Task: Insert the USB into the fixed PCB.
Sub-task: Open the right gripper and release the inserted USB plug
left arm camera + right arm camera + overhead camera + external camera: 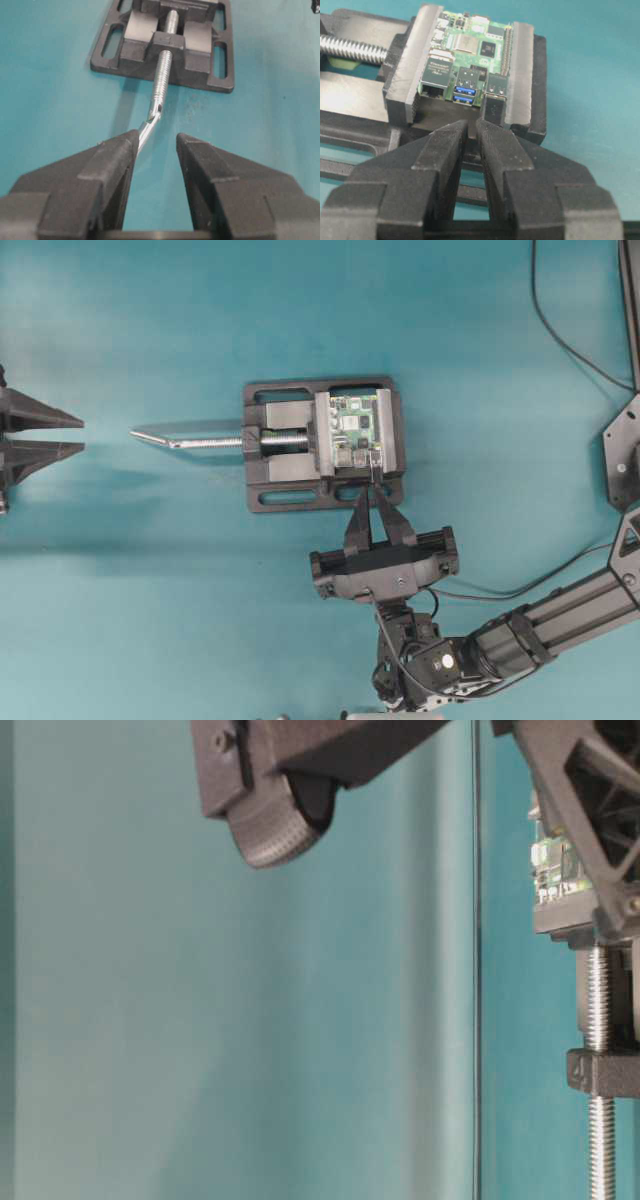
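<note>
The green PCB [357, 428] is clamped flat in a black vise [290, 497] at mid-table. It also shows in the right wrist view [480, 47], its silver ports facing me. The USB plug [493, 111] is a small black block at the mouth of the right-hand port, and shows as a thin stub in the overhead view [374, 471]. My right gripper [372, 490] [476, 125] is closed to a narrow gap at the plug's rear end, and its fingertips hide the contact. The USB's cable is not visible. My left gripper [84, 436] [156, 140] is open and empty at the far left.
The vise's silver screw handle [185, 441] sticks out left toward my left gripper, and its bent end lies close to the left finger [117, 150]. A thin black cable [560, 335] runs along the table at the back right.
</note>
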### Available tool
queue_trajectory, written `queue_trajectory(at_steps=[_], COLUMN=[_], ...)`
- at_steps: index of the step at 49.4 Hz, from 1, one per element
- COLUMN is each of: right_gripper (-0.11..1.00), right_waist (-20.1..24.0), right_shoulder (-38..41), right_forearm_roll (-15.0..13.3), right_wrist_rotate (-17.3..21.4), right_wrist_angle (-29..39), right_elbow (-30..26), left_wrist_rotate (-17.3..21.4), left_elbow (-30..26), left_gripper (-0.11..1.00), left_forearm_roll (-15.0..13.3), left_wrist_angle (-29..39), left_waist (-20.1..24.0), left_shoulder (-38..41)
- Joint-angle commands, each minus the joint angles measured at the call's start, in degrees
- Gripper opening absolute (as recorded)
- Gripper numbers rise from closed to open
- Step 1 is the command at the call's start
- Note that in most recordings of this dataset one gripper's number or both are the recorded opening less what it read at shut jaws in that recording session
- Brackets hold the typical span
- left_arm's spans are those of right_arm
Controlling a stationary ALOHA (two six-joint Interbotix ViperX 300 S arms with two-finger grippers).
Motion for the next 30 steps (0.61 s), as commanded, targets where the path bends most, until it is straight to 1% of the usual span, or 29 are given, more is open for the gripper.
queue_trajectory(at_steps=[1,16,22,27,30], right_gripper=[0.26,0.27,0.36,0.45,0.49], right_waist=[0.4,1.5,1.4,1.4,1.4], right_shoulder=[-2.8,-5.1,-6.2,-6.3,-6.3], right_forearm_roll=[-0.1,1.1,1.1,1.1,1.2], right_wrist_rotate=[-0.1,-0.9,-1.2,-1.4,-1.4], right_wrist_angle=[-0.4,-0.3,-0.3,-0.3,-0.3], right_elbow=[-0.4,1.5,2.3,2.1,2.0], left_wrist_rotate=[-0.6,-0.6,-0.7,-0.6,-0.6], left_elbow=[-0.7,-0.7,-0.7,-0.7,-0.7], left_gripper=[0.52,0.52,0.52,0.52,0.52], left_forearm_roll=[0.2,0.2,0.1,0.2,0.2], left_wrist_angle=[-0.4,-0.4,-0.4,-0.4,-0.4], left_waist=[0.1,0.1,0.1,0.1,0.1], left_shoulder=[0.4,0.4,0.4,0.4,0.4])
